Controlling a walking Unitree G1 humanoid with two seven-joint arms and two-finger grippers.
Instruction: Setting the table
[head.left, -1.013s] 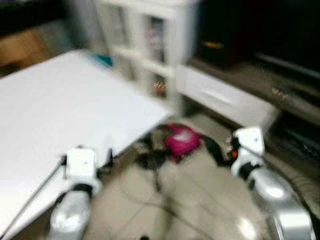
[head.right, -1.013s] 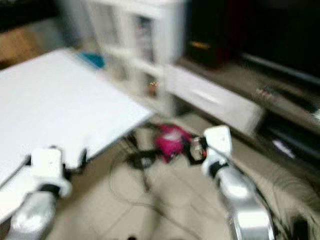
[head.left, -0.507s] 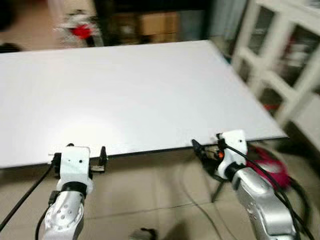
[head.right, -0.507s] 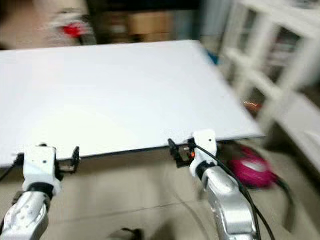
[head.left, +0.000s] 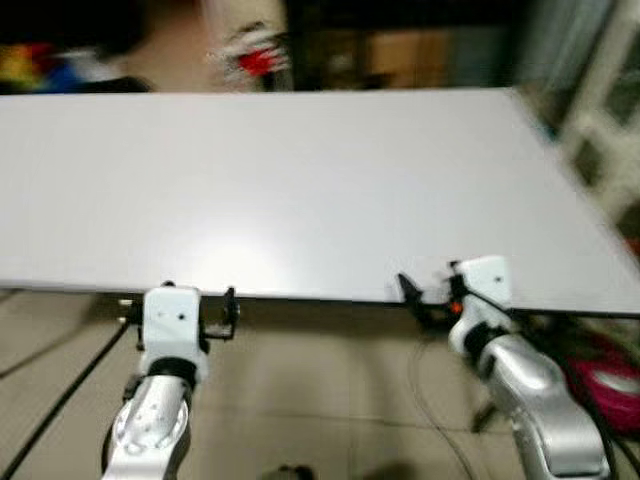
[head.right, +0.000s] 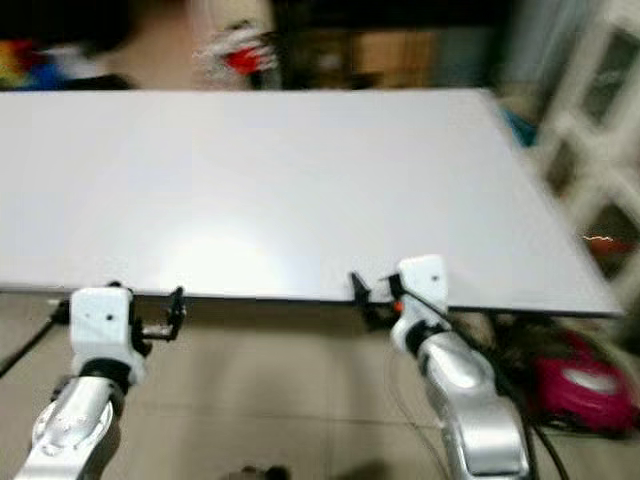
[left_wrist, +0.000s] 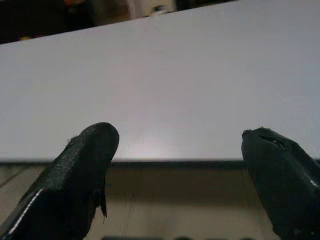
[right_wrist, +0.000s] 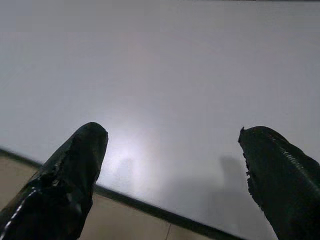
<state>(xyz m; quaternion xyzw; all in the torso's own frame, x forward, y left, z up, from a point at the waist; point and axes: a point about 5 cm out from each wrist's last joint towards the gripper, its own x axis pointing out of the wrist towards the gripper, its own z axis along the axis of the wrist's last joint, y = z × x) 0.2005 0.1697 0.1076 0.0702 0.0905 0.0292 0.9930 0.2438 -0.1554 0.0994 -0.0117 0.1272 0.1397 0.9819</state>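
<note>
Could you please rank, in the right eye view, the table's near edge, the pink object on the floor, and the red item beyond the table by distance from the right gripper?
1. Table's near edge, right by the right gripper.
2. Pink object, on the floor to its right.
3. Red item, beyond the table's far side.

The white table (head.left: 300, 190) spreads wide and bare from its near edge to its far edge, so its whole top is free room, and both wrist views look out between spread fingers over that same bare surface. The left end effector (head.left: 178, 312) and the right end effector (head.left: 425, 296) sit at the near edge, well apart, with bare floor (head.left: 330, 400) between and below them. To the near right, cables and a pink object (head.right: 585, 385) crowd the floor under the table's corner, white shelving (head.right: 600, 130) stands just beyond the right edge, and blurred clutter lies past the far edge.
</note>
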